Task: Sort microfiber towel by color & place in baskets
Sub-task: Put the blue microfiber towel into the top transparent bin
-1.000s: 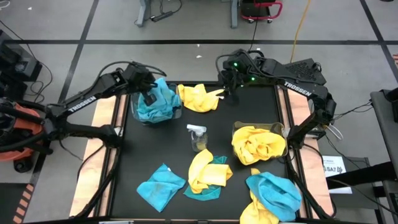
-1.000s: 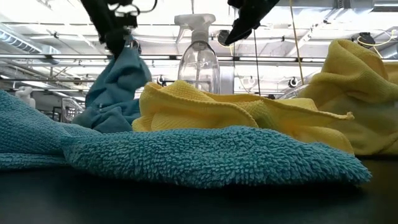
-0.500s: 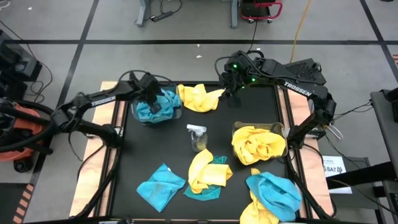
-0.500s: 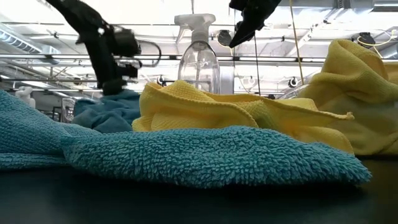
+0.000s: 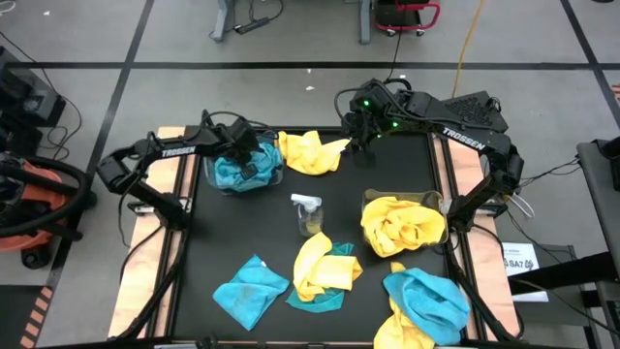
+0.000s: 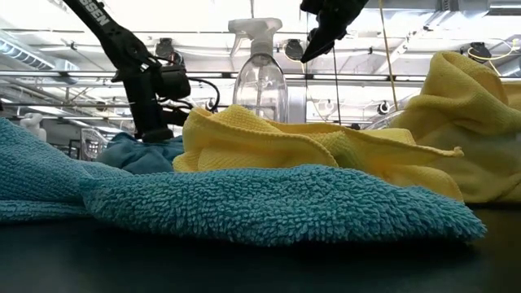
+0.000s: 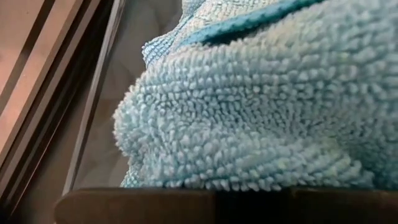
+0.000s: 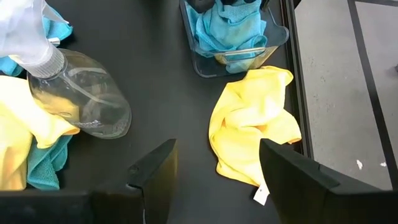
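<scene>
Item 1, near edge of table (image 5: 194, 242): blue towel (image 5: 250, 289) lying loose; just right of it, a yellow towel (image 5: 325, 264) overlapping a teal one (image 5: 329, 291); at the right corner, a blue-on-yellow heap (image 5: 426, 302). All unsorted. Risk: a pinch into either overlapped pile may lift two colours at once and put one in the wrong bin.

Item 2, mid table: clear spray bottle (image 5: 308, 215), upright, near the centre pile. Risk: an arm reaching past it could knock it over. Right of it, the right basket (image 5: 407, 198), overfilled with yellow towels (image 5: 402, 228) that spill over its rim. Risk: another cloth added on top may slide out onto the table.

Item 3, far side, left: left basket (image 5: 215, 179) holding blue towels (image 5: 237, 167). Left gripper (image 5: 244, 155) is down in this basket, pressed into the cloth; its wrist view shows only blue pile, so whether the fingers are parted or closed cannot be told. Risk: if loops of the towel snag on a finger, lifting away could drag the cloth back out or tip the light bin.

Item 4, far side, centre: loose yellow towel (image 8: 252, 124) just beside the left basket. Right gripper (image 8: 214, 165) hovers above it, fingers partly open, holding nothing. Risk: both arms are close here; a descent could brush the left arm or nudge the basket.
</scene>
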Available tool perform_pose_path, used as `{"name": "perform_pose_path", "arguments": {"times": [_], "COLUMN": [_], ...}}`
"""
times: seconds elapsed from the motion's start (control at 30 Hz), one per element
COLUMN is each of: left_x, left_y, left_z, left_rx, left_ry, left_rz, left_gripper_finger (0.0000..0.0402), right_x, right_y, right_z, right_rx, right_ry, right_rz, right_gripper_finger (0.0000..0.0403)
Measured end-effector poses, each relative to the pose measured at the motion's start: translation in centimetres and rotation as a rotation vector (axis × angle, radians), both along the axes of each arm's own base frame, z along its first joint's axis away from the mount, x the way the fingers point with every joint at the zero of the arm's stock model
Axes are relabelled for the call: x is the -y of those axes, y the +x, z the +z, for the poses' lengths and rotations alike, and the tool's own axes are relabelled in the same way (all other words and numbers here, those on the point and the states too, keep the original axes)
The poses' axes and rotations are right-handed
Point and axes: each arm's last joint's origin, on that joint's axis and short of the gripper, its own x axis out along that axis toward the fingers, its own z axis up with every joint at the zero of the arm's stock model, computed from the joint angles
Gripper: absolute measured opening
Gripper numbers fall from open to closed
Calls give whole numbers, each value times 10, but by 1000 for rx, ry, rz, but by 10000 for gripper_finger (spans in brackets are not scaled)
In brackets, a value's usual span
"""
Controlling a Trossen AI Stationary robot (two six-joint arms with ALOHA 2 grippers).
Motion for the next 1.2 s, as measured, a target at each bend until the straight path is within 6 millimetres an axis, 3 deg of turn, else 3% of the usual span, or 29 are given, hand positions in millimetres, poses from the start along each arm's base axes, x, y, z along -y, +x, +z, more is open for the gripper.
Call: {"name": "perform_pose_path", "arguments": {"times": [0.23,0.57,0.73,0.9,1.07,1.2], "left_x": [3,22,35,47,52,56], "left_y": [-1,-5,-10,-15,-22,-27], "left_z": [4,37,54,69,77,78], "left_rx": [11,79,124,158,173,138], "left_ry": [-9,1,25,53,72,54], "left_rz": [-3,-13,-19,-45,-47,-43], "left_gripper_finger": [27,194,249,273,273,273], "right_x": [6,26,29,37,48,59], "right_y": [5,15,21,31,45,53], "right_z": [-12,-66,-97,-138,-186,-206], "right_rx": [-3,81,179,186,61,5], "right_ry": [-4,-23,-31,34,86,123], "right_rz": [1,-59,-93,-169,-265,-351], "right_gripper_finger": [219,221,233,249,256,254]}}
